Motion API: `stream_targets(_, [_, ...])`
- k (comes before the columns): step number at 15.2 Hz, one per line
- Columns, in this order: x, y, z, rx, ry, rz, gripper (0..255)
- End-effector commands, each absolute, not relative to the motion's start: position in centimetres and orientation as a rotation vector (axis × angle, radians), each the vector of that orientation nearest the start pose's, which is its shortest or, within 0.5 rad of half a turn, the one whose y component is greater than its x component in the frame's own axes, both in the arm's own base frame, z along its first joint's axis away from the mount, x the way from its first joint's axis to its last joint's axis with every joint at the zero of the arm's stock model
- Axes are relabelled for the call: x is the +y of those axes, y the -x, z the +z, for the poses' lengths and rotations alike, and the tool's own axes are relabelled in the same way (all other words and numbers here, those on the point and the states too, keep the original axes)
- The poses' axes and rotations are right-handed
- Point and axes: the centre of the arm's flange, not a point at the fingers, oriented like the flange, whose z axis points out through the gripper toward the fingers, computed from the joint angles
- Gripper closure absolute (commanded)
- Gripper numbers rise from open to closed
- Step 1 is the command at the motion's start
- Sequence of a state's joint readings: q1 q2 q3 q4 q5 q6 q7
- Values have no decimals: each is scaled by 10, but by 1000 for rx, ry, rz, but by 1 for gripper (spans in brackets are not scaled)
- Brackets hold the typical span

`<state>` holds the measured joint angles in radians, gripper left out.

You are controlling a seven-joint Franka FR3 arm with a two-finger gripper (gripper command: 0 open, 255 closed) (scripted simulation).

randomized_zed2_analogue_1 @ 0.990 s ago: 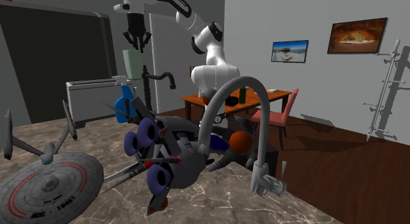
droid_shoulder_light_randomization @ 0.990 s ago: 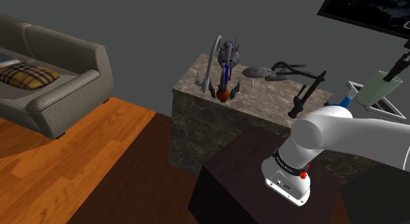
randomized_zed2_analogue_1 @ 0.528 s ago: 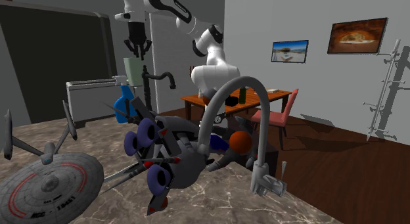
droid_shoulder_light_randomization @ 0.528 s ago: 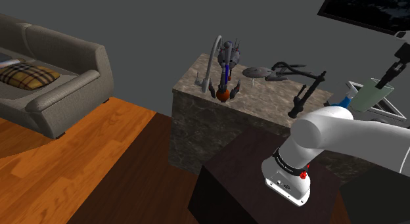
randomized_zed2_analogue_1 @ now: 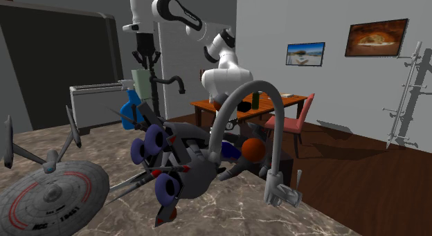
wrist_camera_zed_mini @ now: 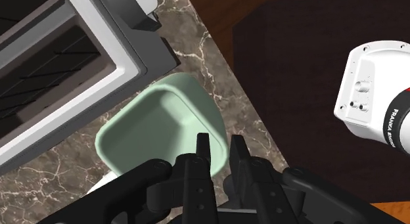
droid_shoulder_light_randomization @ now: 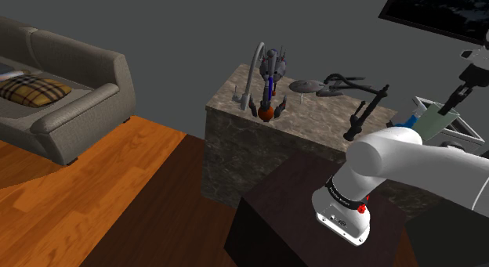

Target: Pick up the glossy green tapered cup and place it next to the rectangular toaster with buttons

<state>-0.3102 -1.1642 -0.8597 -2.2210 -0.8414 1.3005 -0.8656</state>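
Note:
A pale green tapered cup (droid_shoulder_light_randomization: 429, 123) hangs tilted just above the marble counter (droid_shoulder_light_randomization: 313, 115), with my black gripper (droid_shoulder_light_randomization: 452, 103) shut on its rim from above. In the wrist view the fingers (wrist_camera_zed_mini: 203, 150) clasp one wall of the cup (wrist_camera_zed_mini: 154, 134), and its open mouth faces the camera. The gripper (wrist_camera_zed_mini: 220, 149) holds it right beside the white rectangular toaster (wrist_camera_zed_mini: 59, 65), over the counter's corner (wrist_camera_zed_mini: 217, 65). From the second exterior view the cup (randomized_zed2_analogue_1: 142, 86) hangs under the gripper (randomized_zed2_analogue_1: 145, 64), next to the toaster (randomized_zed2_analogue_1: 97, 103). The toaster (droid_shoulder_light_randomization: 461, 134) stands at the counter's far right.
A blue spray bottle (droid_shoulder_light_randomization: 407, 117) stands close by the cup. Spaceship models (droid_shoulder_light_randomization: 273, 70), a grey curved faucet (droid_shoulder_light_randomization: 251, 73) and a black stand (droid_shoulder_light_randomization: 362, 117) crowd the counter further along. My dark stand box (droid_shoulder_light_randomization: 298, 203) sits below the counter. A sofa (droid_shoulder_light_randomization: 55, 93) is far left.
My gripper has come down with the cup, toward the counter beside the toaster. The grip on the cup has stayed the same.

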Motion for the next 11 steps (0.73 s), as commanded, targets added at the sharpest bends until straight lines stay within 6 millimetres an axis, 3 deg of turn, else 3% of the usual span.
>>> stream_targets(1, [-383,81,534,196,3136,80,255])
stream_targets(11, [-383,81,481,196,3136,80,255])
